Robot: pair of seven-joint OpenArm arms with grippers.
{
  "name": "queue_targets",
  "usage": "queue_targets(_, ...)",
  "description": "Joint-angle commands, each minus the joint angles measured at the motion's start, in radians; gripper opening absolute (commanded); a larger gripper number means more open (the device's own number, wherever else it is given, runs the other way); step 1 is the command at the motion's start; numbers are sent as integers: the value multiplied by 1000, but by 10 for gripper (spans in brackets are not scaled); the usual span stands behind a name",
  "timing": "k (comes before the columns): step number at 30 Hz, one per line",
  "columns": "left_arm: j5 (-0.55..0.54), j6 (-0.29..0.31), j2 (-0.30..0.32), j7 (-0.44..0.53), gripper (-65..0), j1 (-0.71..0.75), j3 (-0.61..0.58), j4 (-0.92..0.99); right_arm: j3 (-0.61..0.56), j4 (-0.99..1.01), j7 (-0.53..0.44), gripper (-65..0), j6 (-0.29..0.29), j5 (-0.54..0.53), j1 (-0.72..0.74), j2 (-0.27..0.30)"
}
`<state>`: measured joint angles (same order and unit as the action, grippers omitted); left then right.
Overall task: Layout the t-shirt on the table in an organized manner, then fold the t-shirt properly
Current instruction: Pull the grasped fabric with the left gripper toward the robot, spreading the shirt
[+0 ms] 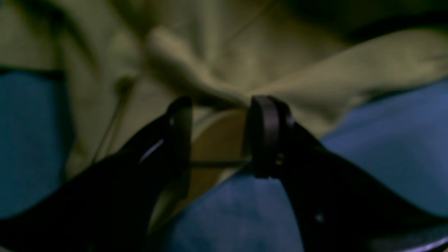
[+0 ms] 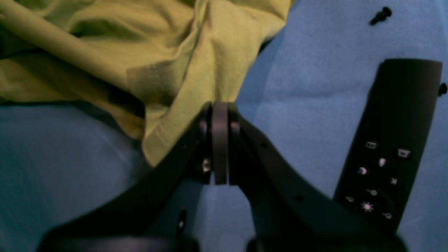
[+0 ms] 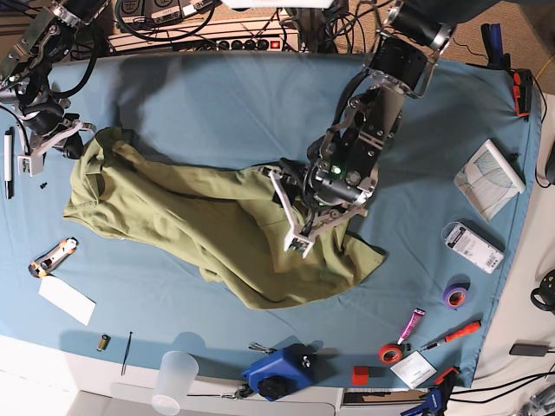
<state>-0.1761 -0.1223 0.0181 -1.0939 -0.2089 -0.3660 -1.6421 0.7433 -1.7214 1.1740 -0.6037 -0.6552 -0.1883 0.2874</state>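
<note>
The olive-green t-shirt [image 3: 217, 225] lies crumpled across the middle of the teal-blue table [image 3: 217, 104], stretched from far left to centre right. My right gripper [image 2: 219, 106] is shut and empty, well above the table; in the base view this gripper [image 3: 76, 143] is at the shirt's upper-left corner. My left gripper [image 1: 224, 101] is open, well above the shirt [image 1: 245, 52], with nothing between its fingers [image 1: 266, 136]; in the base view it [image 3: 299, 241] is over the shirt's right part.
A black flat device with white icons [image 2: 388, 140] and a small black screw [image 2: 381, 14] lie by my right gripper. Along the table edges are a box cutter [image 3: 52, 257], a white card [image 3: 67, 300], a plastic cup [image 3: 173, 377], a blue tool [image 3: 277, 373], tape rolls [image 3: 454, 296] and a white box [image 3: 473, 247].
</note>
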Motion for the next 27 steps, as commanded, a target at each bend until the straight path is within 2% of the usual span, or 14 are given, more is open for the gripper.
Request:
queue_targets(1,5,0,-15,29,-366,-22,3,-20,6,-18,-23,-650,-5,-13,8,20)
queue_targets(6,37,0,-21,47,-366,-21,2,-16,6,-18,-23,-650,-5,-13,8,20)
queue_targets(9,75,-27,-20,47,-366,-21,2,3,6,-18,-23,-650,-5,-13,8,20)
queue_targets(20,67,-27,-21,91,-367,-21,2,57,6,-18,-23,-650,-5,-13,8,20)
queue_targets(21,67,-29,-21,100,-381,-21,2,57,6,-18,-23,-650,-5,-13,8,20)
queue_targets(23,68,-55,-21,108,-461,-21,2,57,6,-18,-23,-650,-5,-14,8,20)
queue_targets(26,68,-55,-21,116,-650,-21,2,57,6,-18,-23,-650,-5,-13,8,20)
queue_targets(27,68,-43,-21,115,-650,-21,2,57,6,-18,-23,-650,-5,-13,8,20)
